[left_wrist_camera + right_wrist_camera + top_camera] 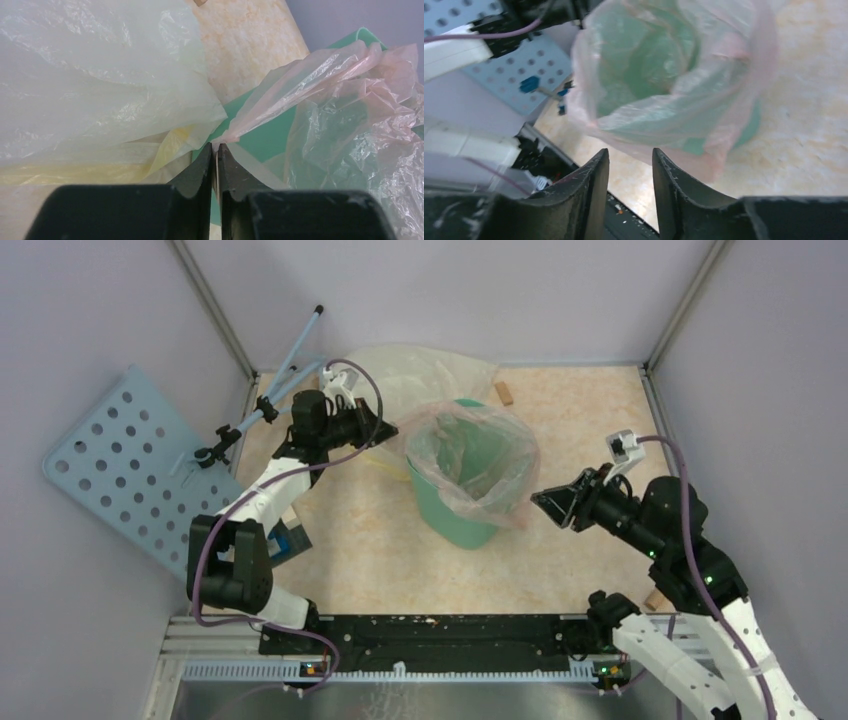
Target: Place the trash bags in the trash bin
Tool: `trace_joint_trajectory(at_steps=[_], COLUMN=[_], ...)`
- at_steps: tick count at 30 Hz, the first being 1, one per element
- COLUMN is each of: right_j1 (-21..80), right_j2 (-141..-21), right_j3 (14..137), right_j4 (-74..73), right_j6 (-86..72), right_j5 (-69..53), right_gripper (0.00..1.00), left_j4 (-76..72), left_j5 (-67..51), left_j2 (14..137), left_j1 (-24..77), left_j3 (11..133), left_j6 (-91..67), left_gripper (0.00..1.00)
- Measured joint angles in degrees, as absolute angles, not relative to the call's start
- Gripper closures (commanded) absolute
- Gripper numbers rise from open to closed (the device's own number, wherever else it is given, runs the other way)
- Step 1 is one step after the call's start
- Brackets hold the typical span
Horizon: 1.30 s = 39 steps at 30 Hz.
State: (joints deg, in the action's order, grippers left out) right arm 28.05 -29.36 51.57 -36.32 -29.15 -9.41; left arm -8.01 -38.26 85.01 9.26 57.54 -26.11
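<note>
The mint-green trash bin (455,522) stands mid-table with the thin pale-pink trash bag (470,455) draped inside it and over its rim. My left gripper (385,430) is at the bin's left rim, shut on a pinched edge of the bag. In the left wrist view the film runs from the gripper (216,147) up to the crinkled bag (350,90), in front of the bin's green wall (265,135). My right gripper (540,502) hovers just right of the bin, open. In the right wrist view nothing lies between the jaws of this gripper (630,152), which points toward the bag (674,110).
A larger pale-yellow bag (420,370) lies behind the bin, filling the left of the left wrist view (90,75). A perforated blue panel (120,470) and a blue-tube stand (290,360) lean at the left wall. A small wooden block (504,392) sits at the back.
</note>
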Motion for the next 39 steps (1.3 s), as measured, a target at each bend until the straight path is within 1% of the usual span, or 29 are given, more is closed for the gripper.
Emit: trace_joint_trajectory(at_steps=[1,2,6,9,13,15,18,24,29,32,34,36,39], right_j1=[28.05,28.05,28.84,32.82,41.08,43.29,44.93,45.47,46.39,46.85,47.16,47.44,48.03], right_j2=[-30.57,-31.97,-39.59,-46.17,-54.33,-57.47,-61.17,-65.45,-67.51,-68.51,-69.12,-69.17,-69.17], right_j3=[53.3,54.59,57.21,60.16,65.84,68.38,70.61,71.02,71.07,71.83,72.47,72.51,72.51], right_j4=[-35.75,-34.98,-31.83,-31.59,-31.83,-31.7,-31.44,-31.33,-31.24,-31.27,-31.05,-30.79,-29.95], right_j6=[-28.71,-28.6,-28.67,-27.57,-24.53,-23.24,-21.41,-18.61,-17.93,-17.61,-17.58,-17.56,-17.74], right_j5=[-12.05,-14.85,-22.98,-22.83,-19.44,-18.02,-15.81,-12.25,-12.95,-14.04,-15.0,-16.01,-18.0], right_gripper=[0.66,0.65,0.53,0.48,0.49,0.5,0.51,0.54,0.63,0.74,0.79,0.86,0.88], left_j4=[-7.79,-7.64,-7.16,-6.83,-6.57,-6.39,-6.37,-5.72,-5.3,-5.1,-5.08,-5.08,-4.95], left_j5=[-38.24,-38.2,-38.06,-38.02,-38.06,-38.09,-38.11,-38.39,-38.54,-38.63,-38.7,-38.72,-38.7], left_j2=[85.01,85.01,85.01,85.01,85.01,85.01,85.01,85.01,85.01,85.01,85.01,85.01,85.01], left_j1=[9.26,9.26,9.26,9.26,9.26,9.26,9.26,9.26,9.26,9.26,9.26,9.26,9.26], left_j3=[57.54,57.54,57.54,57.54,57.54,57.54,57.54,57.71,58.13,58.15,58.19,58.22,58.33], left_j6=[-25.96,-25.87,-25.56,-25.54,-25.56,-25.56,-25.58,-25.54,-25.39,-25.36,-25.34,-25.34,-25.17], left_gripper=[0.99,1.0,1.0,1.0,1.0,1.0,1.0,1.0,1.0,1.0,1.0,1.0,1.0])
